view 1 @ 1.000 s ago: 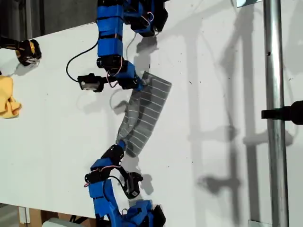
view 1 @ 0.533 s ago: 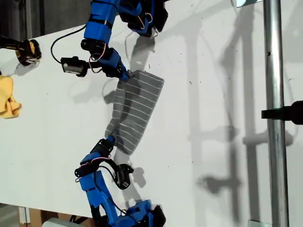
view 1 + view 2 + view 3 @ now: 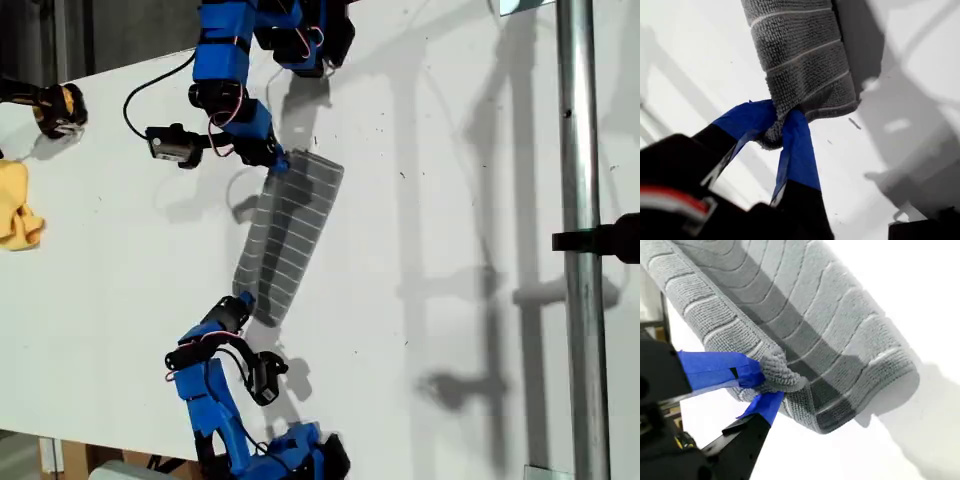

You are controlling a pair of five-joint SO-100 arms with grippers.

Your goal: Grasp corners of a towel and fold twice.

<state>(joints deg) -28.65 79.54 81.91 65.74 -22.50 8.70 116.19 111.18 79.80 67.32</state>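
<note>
- Half a second back the towel (image 3: 290, 235) bulged wider toward the exterior view's left. It is now a narrower, doubled strip slanting down the middle of the white table (image 3: 450, 150).
- The arm at the exterior view's top (image 3: 225, 70) has shifted slightly rightward, while the arm at the bottom (image 3: 210, 385) sits a little lower.
- My first gripper (image 3: 782, 122) is pinched tight on a bunched corner (image 3: 771, 135) of the striped cloth.
- My second gripper (image 3: 765, 385) is likewise clamped on a crumpled corner (image 3: 777, 371), with the towel folded over beyond it.
- A yellow cloth (image 3: 15, 205) lies well apart at the exterior view's left edge.
- A metal pole (image 3: 578, 240) stands at the exterior view's right, clear of the towel.
</note>
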